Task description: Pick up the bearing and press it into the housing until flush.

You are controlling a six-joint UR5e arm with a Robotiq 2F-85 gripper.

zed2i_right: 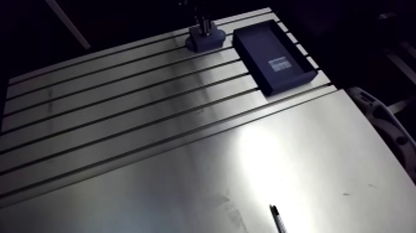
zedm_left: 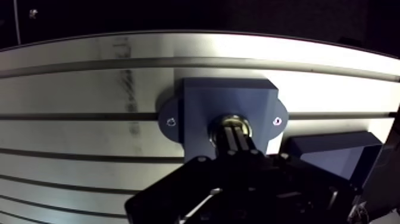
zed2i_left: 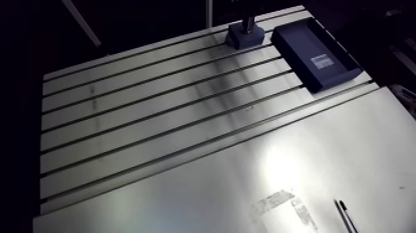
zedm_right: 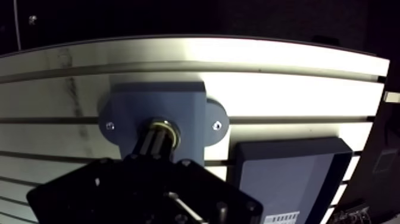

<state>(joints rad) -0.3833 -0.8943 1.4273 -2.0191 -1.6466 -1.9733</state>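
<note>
Left of the fingers (zedm_left: pixel 231 138) I see only slotted bench (zedm_left: pixel 77 83). Under them sits the blue housing (zedm_left: pixel 196 101), fixed by 2 screws (zedm_left: pixel 171 121), I judge so it can take a push. The fingers are pressed together, tips down on the bearing (zedm_left: pixel 221 121) in the housing's bore: pushing, not gripping. Whether it is flush I cannot tell. Just right of them lies a dark tray (zedm_left: pixel 333 152).

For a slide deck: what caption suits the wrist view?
End effector pressing on the bearing in the blue housing, tray beside it.
</note>
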